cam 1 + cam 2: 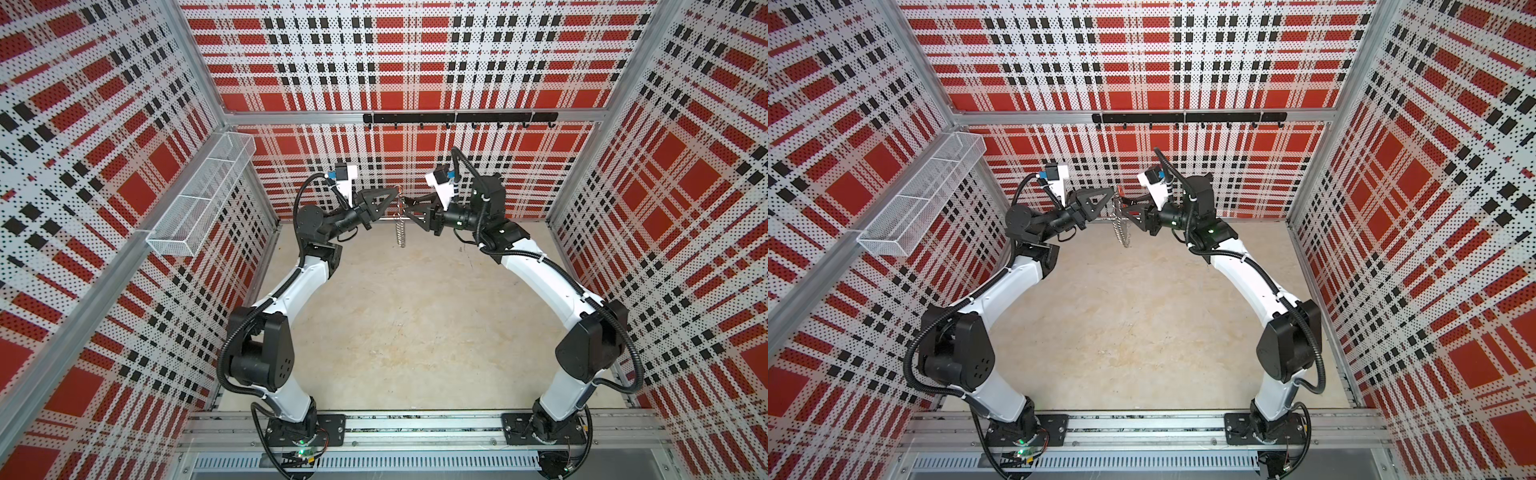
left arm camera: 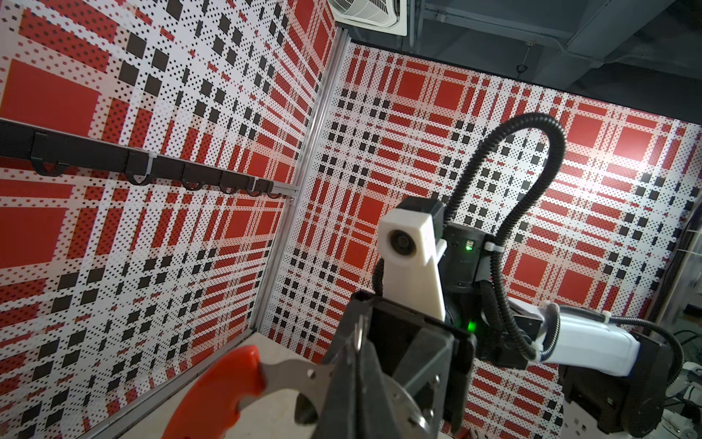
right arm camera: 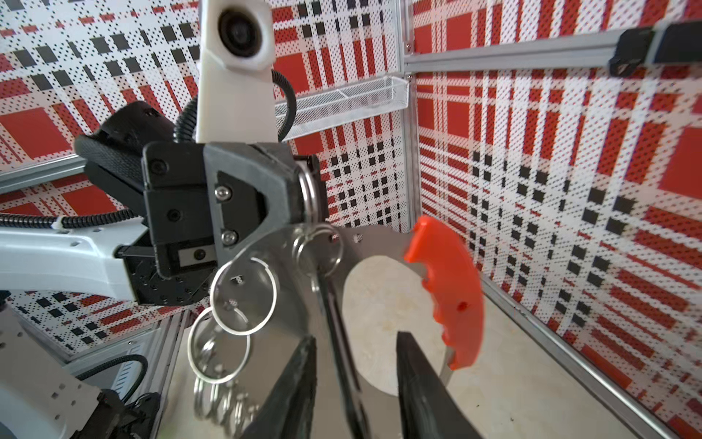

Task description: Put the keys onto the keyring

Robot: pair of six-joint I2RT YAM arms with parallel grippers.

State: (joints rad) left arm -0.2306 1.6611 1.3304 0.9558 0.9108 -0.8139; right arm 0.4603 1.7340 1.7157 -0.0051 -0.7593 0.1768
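**Keyring up in the air, key not clearly seen**

All around, walls [image 1: 395, 62] of punched sheet with red, black and white checks; below, a pale, rough-looking table [image 1: 395, 332]. Held in the air near the back wall: the keyring [image 1: 400, 226], a flat crescent of grey metal, judged stiff and rather heavy for so thin a thing, with smooth shiny faces, probably slippery. Clamped at its rim, just beside one small ring, by the left gripper [image 3: 305, 205], fingers pressed together on the plate. Right gripper [image 3: 355, 342] close by, fingers [image 3: 300, 380] apart, closed on nothing as far as visible. Best taken at the red handle [image 3: 448, 289], matte plastic with finger notches, or flat across the band. Along the rim, split rings [image 3: 243, 296] of thin springy wire, loose and swinging, hard to pinch. Between the right fingers, a thin dark strip; cannot tell whether key or plate edge.
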